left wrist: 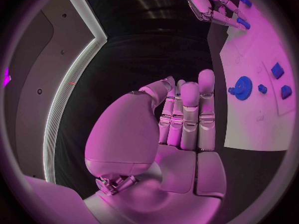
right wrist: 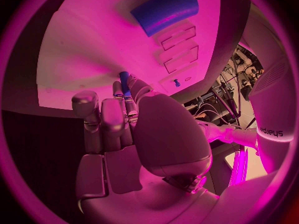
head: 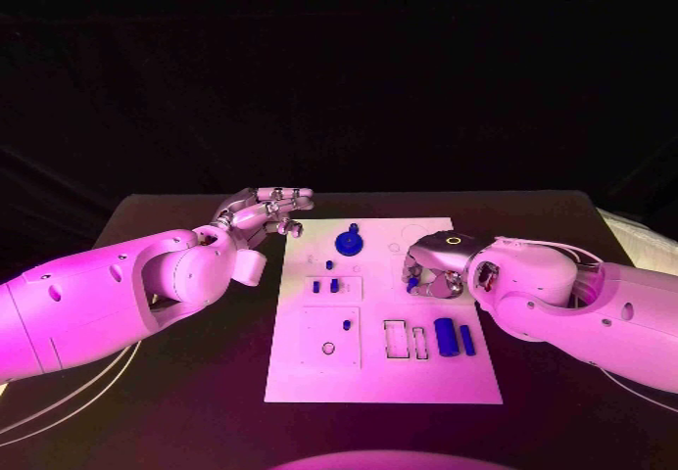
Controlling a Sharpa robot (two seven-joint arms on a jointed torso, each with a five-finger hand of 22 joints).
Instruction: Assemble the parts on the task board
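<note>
Head view: right hand [head: 435, 266] is pinching a small blue peg [head: 412, 285] over the white board [head: 381, 382]; left hand [head: 263, 211] is hovering left of it, fingers pressed together.

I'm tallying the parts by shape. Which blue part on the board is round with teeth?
The gear at the far end of the task board, and the small gears near it; the other blue parts are pegs or blocks.

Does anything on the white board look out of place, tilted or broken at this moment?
Nothing stands out. The task board lies flat and square on the table, its blue parts orderly. The right hand pinches a small blue part over the board; the left hand is beside it, holding nothing.
</note>
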